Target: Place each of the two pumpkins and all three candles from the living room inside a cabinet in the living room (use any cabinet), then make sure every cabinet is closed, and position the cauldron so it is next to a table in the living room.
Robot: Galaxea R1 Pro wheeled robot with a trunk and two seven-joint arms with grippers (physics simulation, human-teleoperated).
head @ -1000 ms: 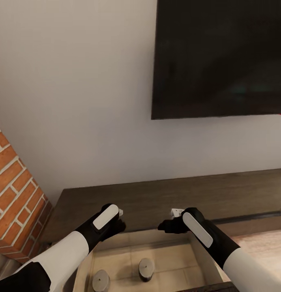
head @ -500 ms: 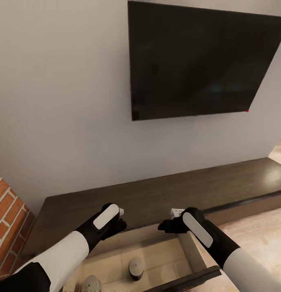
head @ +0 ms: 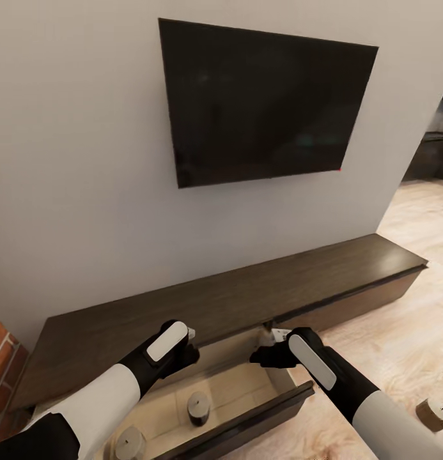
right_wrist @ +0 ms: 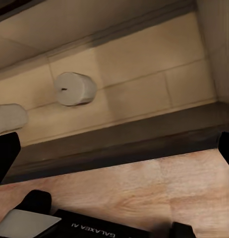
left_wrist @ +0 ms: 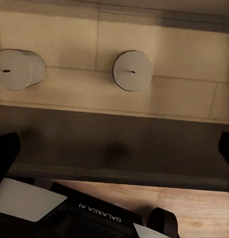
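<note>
The cabinet [head: 247, 300] ran low along the wall under the TV [head: 266, 105], with one drawer [head: 247, 415] pulled out and two candles [head: 199, 407] standing apart on its pale floor, while a third candle [head: 434, 413] sat on the plank floor [head: 400, 345] well to the right. The left gripper [head: 186, 348] and right gripper [head: 263, 354] hung over the open drawer holding nothing. In each wrist view the fingers [left_wrist: 5, 151] stood wide apart at the frame's edges.
</note>
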